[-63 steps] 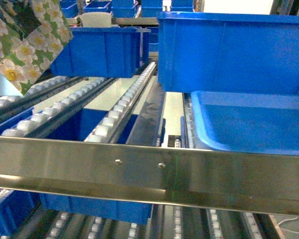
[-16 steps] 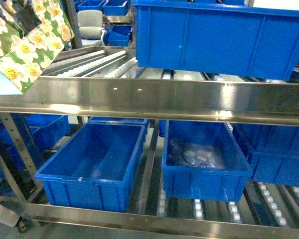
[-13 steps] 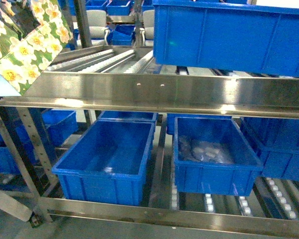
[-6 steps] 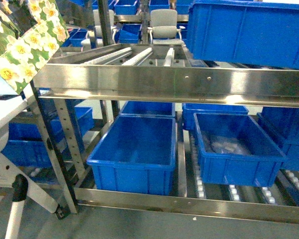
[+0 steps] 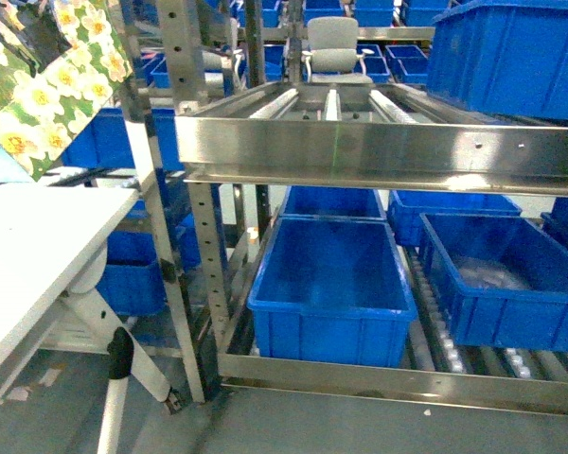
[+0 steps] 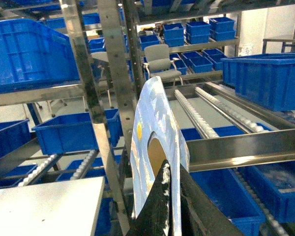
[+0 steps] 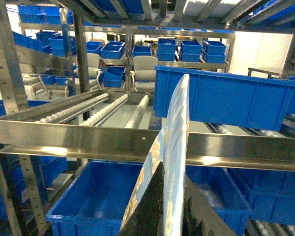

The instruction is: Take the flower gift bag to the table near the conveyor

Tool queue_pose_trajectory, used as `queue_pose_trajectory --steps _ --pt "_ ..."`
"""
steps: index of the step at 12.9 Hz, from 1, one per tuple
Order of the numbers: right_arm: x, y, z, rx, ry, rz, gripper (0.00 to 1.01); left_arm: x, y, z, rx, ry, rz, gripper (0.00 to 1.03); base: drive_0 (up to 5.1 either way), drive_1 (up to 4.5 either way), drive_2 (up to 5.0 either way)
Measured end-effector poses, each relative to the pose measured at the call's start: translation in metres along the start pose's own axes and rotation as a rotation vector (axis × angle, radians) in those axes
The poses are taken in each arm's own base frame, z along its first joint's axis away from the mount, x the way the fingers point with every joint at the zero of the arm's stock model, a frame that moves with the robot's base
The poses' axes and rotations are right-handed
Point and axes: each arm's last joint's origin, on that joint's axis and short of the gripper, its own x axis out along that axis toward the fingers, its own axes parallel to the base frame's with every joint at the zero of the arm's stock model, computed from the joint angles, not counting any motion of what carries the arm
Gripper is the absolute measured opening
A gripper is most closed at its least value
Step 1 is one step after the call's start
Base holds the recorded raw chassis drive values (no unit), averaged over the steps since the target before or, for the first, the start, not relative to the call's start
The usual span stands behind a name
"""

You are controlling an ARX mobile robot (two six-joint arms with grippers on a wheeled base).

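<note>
Left wrist view shows our left gripper (image 6: 169,196) pinching the thin paper edge of the daisy-printed, sky-blue flower gift bag (image 6: 155,147) just below its cut-out handle hole, so it hangs upright and clear of the steel-framed roller conveyor (image 6: 221,110). Our right gripper (image 7: 169,206) likewise nips the same paper bag (image 7: 169,147) above its fingers. The flat white tabletop (image 5: 33,255) lies below and left of the held bag, smooth and matte, beside the shiny rails.
</note>
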Motion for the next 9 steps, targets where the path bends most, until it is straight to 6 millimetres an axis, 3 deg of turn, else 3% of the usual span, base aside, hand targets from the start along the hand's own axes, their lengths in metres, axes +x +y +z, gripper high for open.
queue_pose_trajectory --steps 9 --pt "-0.0001 0.0000 -0.0001 -0.002 0.001 0.000 0.03 -0.0001 0.0000 0.0000 0.000 0.000 0.000 0.02 -5.0 1.75 3.0"
